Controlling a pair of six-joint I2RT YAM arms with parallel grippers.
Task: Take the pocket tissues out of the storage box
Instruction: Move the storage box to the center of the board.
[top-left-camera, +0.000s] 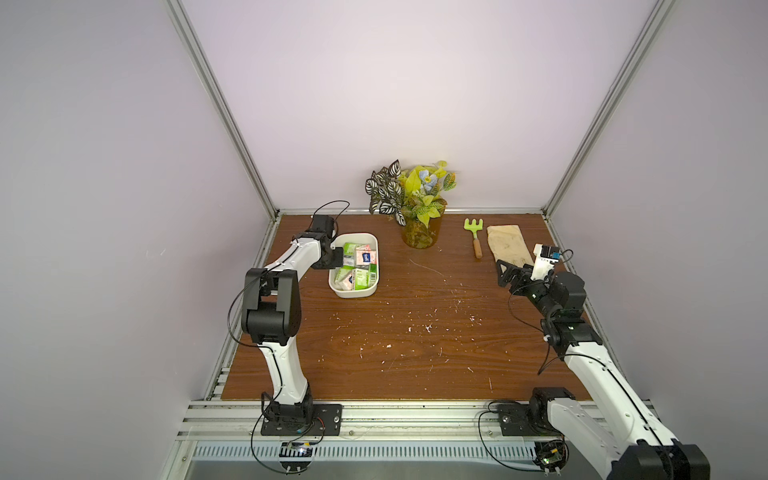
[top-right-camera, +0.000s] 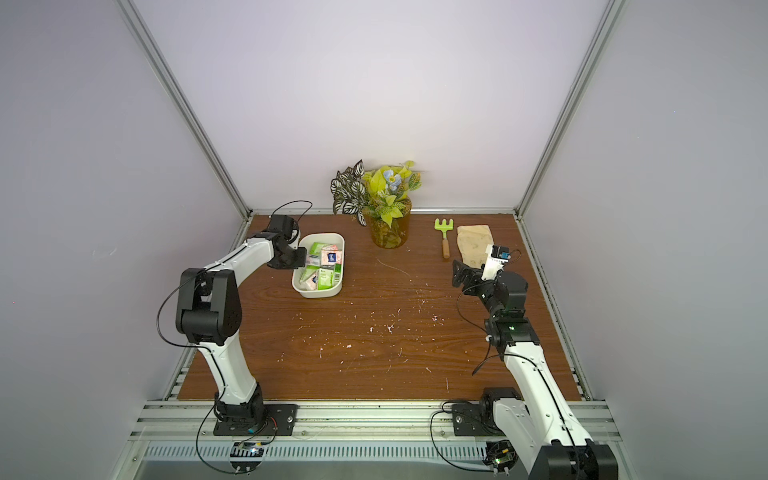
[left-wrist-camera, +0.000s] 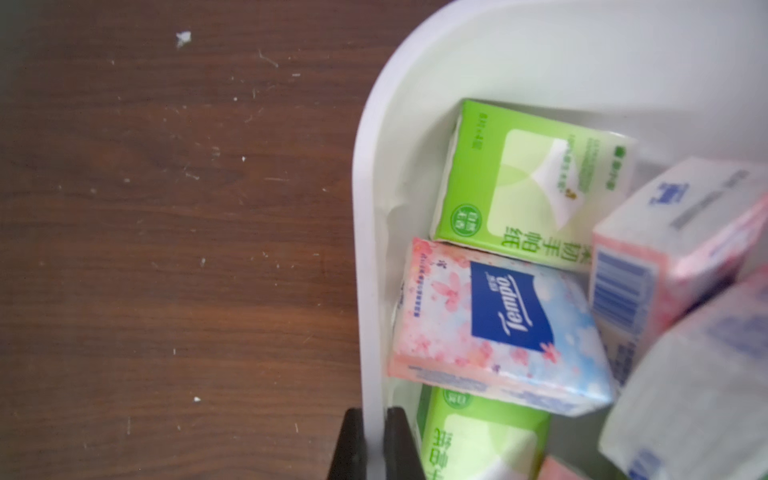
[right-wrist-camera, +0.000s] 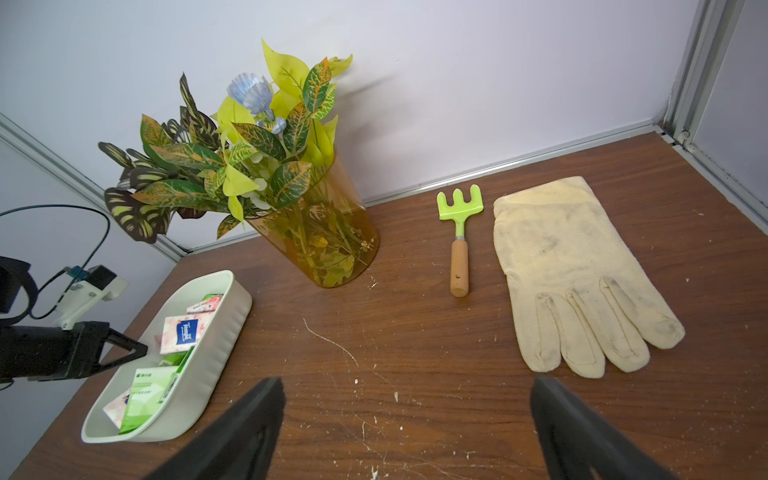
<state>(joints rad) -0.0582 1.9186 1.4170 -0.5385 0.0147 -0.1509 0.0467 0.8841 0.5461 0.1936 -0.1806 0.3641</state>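
l gripper (left-wrist-camera: 375, 411) is clamped on the long side wall of the storage box (left-wrist-camera: 365, 208). its fingers (left-wrist-camera: 353, 449) straddle the white rim, one outside, one inside, no gap showing. it grips the box wall, no packet. in both top views it (top-left-camera: 337, 258) comes in across that wall, arm on the outer side.

outside the outer finger the table (left-wrist-camera: 166, 249) is bare wood w/ white flecks, lots of room. inside it's tight: a green packet (left-wrist-camera: 482, 436) sits just beside the inner finger.

pocket tissues (top-left-camera: 357, 266) are all in the box. along the gripped wall past the fingers a pink packet (left-wrist-camera: 490, 324) lies flat, logo up. past that is another green one (left-wrist-camera: 528, 183), flat, touching the pink. packets further from the wall are tilted and piled, pointing mixed ways.

box long axis runs crosswise to the gripper's reach, parallel to the gripped wall. beyond the far wall there's open table, then the vase (top-left-camera: 420, 235) off toward the back.

r gripper (right-wrist-camera: 407, 386) is well apart, jaws wide, holding nothing, over bare table. the glove (right-wrist-camera: 569, 270) and rake (right-wrist-camera: 459, 232) lie ahead of it.
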